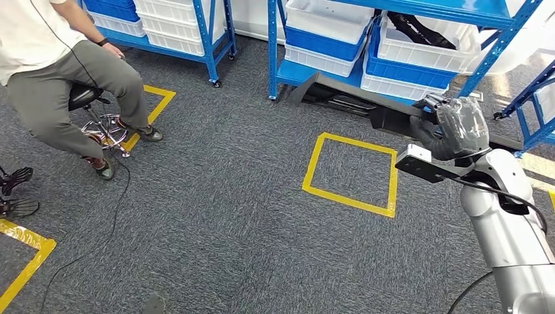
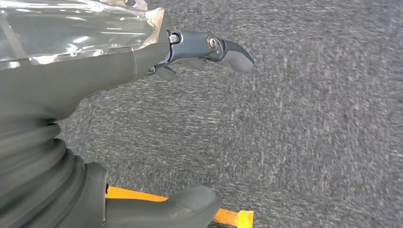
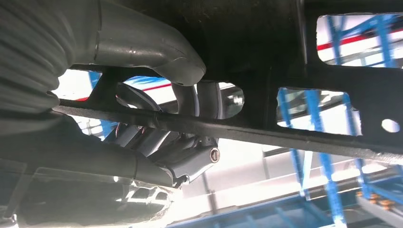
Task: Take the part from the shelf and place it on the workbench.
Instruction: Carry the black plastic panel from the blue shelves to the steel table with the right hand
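Black and long, the part [image 1: 366, 104] sat in your right hand [image 1: 440, 134] at two o'clock, fingers [image 3: 190, 102] wrapped round its bar, before the blue shelf [image 1: 307, 72]. Your left hand [image 2: 142, 61] held nothing, fingers loosely apart above the carpet [image 2: 309, 118].

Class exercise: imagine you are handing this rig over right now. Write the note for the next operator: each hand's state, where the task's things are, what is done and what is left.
Right hand: grips the long black part, raised in front of the blue shelf; the right wrist view shows fingers wrapped around its frame.
Left hand: holds nothing, fingers apart, hanging over the grey carpet.
Done: the part is in the hand and off the shelf.
Left: carry it to the workbench and set it down.
Note: a person sits on a stool to the left; yellow tape square on the floor ahead.
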`<state>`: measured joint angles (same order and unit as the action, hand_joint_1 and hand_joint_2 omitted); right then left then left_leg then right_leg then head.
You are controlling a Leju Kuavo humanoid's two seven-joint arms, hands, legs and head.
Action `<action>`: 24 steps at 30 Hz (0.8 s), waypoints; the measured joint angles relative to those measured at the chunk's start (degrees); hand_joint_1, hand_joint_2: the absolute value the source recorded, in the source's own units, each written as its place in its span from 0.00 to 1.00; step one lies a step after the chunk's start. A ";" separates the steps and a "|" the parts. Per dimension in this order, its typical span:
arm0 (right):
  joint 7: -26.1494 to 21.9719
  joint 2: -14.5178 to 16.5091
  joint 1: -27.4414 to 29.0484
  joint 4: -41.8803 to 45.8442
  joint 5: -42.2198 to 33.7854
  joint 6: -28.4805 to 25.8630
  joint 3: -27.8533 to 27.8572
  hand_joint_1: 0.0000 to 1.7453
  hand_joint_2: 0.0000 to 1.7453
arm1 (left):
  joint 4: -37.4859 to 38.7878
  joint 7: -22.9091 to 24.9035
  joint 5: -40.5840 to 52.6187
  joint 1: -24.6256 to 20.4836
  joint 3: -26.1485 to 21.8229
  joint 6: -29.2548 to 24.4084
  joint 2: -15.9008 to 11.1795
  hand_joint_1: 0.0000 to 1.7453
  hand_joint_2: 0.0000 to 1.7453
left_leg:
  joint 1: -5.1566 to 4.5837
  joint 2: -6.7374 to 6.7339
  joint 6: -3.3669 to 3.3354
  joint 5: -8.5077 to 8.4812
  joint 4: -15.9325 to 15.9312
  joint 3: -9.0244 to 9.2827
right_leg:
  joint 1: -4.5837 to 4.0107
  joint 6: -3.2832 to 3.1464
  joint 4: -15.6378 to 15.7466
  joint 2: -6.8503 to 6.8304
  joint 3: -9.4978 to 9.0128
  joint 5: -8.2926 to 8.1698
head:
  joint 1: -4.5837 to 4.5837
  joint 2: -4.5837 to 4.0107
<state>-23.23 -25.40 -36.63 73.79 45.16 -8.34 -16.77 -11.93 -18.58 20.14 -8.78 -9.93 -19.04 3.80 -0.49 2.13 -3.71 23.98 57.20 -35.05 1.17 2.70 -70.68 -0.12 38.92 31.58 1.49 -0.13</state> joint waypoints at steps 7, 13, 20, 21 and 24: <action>-0.43 2.83 -2.19 -1.03 0.91 -0.19 -1.81 1.00 1.00 | 0.00 0.63 0.36 0.07 0.01 -0.16 -0.11 0.00 1.00 | -0.21 1.96 1.51 0.10 1.28 -1.31 | 0.21 -0.90 12.34 0.93 -5.96 -4.60 | 0.01 0.00; -0.89 8.20 -4.55 -4.68 2.36 -2.37 -4.46 1.00 1.00 | 0.00 2.48 1.66 -0.57 0.56 0.58 -0.05 0.00 1.00 | 0.99 -1.52 3.74 7.51 16.85 -8.55 | 0.50 -2.38 12.54 -0.34 -5.96 -4.98 | 0.64 0.00; 0.68 14.98 -6.93 -7.52 5.32 -3.68 -7.78 1.00 1.00 | -0.02 3.25 1.98 -1.62 0.79 0.43 -0.26 0.00 1.00 | 1.02 -3.23 3.33 0.83 1.10 -0.53 | 0.01 -1.59 12.62 -1.70 -5.98 -4.84 | 0.47 0.00; 1.09 15.77 -7.20 -7.65 5.86 -3.78 -8.19 1.00 1.00 | -0.02 3.15 1.96 -1.67 0.78 0.43 -0.28 0.00 1.00 | 0.89 -2.89 2.98 0.67 0.99 -0.59 | -0.04 -1.25 12.81 -1.89 -6.00 -4.91 | 0.40 0.00; 2.02 17.71 -7.86 -7.96 7.33 -3.93 -9.32 1.00 1.00 | -0.03 2.96 1.71 -1.87 0.75 0.43 -0.39 0.00 1.00 | 0.96 -2.37 1.61 -0.16 0.00 -0.27 | -0.11 -0.70 10.63 -1.53 -4.79 -3.55 | 0.28 0.00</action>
<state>-21.21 -7.70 -44.49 65.83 52.48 -12.28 -26.10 -11.96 -15.62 21.85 -10.65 -9.18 -18.61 3.40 0.47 -0.24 -2.10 23.83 57.20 -35.33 1.06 2.00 -60.05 -1.66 34.13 28.03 1.78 -0.13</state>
